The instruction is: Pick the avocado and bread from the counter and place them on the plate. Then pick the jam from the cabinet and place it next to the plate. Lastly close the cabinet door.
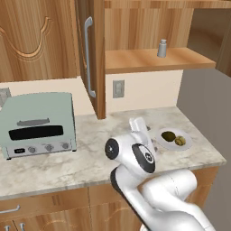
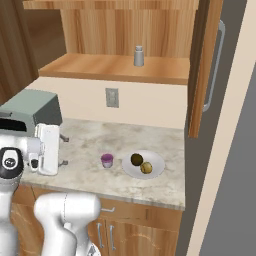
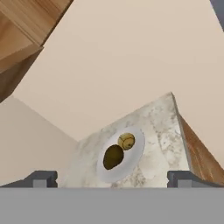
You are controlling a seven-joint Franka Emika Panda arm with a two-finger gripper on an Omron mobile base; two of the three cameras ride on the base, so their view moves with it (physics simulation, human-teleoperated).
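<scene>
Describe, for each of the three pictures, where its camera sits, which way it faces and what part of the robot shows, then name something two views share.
Left base view: behind the arm on its left, facing forward and down at the counter; the white arm rises at lower right.
Right base view: behind on the right, same counter; arm at lower left, open gripper.
Hand view: on the hand, looking along the fingertips.
Shared: the plate carrying the avocado and bread.
</scene>
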